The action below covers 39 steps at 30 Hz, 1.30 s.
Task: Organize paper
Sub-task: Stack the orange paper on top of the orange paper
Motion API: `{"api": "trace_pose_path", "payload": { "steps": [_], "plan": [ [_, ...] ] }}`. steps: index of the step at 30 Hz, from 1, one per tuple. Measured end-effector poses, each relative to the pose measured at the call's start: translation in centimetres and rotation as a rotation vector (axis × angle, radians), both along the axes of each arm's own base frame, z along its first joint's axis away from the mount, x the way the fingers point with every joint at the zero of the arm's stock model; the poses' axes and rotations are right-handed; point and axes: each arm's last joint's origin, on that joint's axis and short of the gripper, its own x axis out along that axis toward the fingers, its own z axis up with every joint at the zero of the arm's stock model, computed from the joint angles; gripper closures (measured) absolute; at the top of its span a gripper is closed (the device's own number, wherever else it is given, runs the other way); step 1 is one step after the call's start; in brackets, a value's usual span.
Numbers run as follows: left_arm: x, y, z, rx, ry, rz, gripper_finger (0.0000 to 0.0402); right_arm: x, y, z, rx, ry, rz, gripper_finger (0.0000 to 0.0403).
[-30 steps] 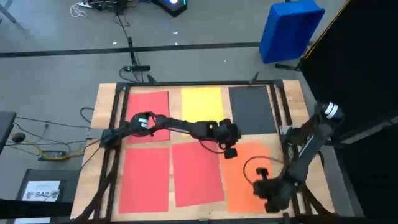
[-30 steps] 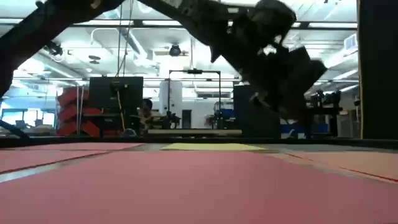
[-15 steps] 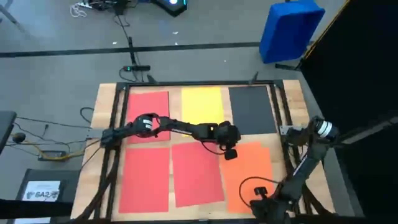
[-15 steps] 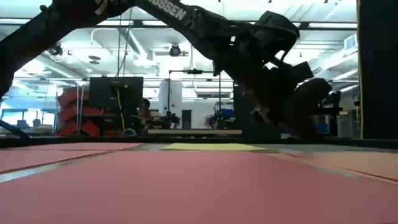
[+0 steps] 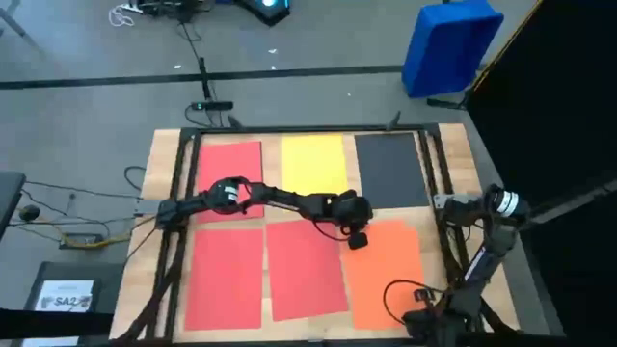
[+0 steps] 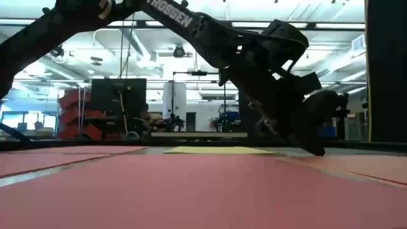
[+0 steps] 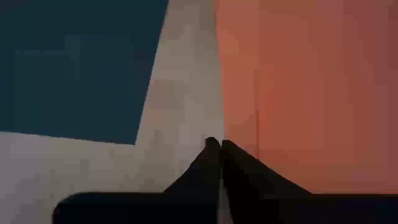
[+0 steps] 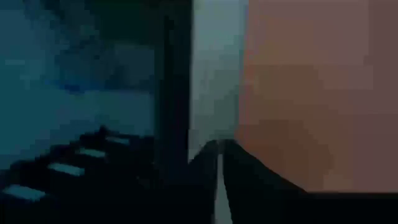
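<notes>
Six sheets of paper lie flat on the table. At the far side are a red sheet, a yellow one and a black one. At the near side are two red sheets and an orange one. My left gripper is shut, low over the orange sheet's far left corner. My right gripper is shut and points down by the orange sheet's near right corner. My left gripper has its shut fingertips slanting down at the orange sheet's far edge, near the left corner; I cannot tell whether they touch paper or table. My right gripper hangs shut beside the orange sheet's edge; whether it touches cannot be told.
Black frame rails run along the table's sides and far edge. A blue bin stands on the floor beyond the far right corner. A dark box with a white label sits left of the table. Cables trail on the floor.
My left gripper has sunk toward the table at the orange sheet's far left corner. My right gripper has gone toward the near edge, come lower and tipped further down. The sheets have stayed where they were.
</notes>
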Motion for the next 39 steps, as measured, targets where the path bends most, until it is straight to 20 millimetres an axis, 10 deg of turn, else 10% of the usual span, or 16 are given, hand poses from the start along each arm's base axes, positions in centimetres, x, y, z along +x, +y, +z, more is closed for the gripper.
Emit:
{"api": "trace_pose_path", "payload": {
  "steps": [39],
  "plan": [
    [0.1,-0.5,-0.2,-0.048,-0.019,-0.143,0.0402,-0.6,-1.4,-0.3,-0.146,0.094,-0.103,0.0403]
  ]
}}
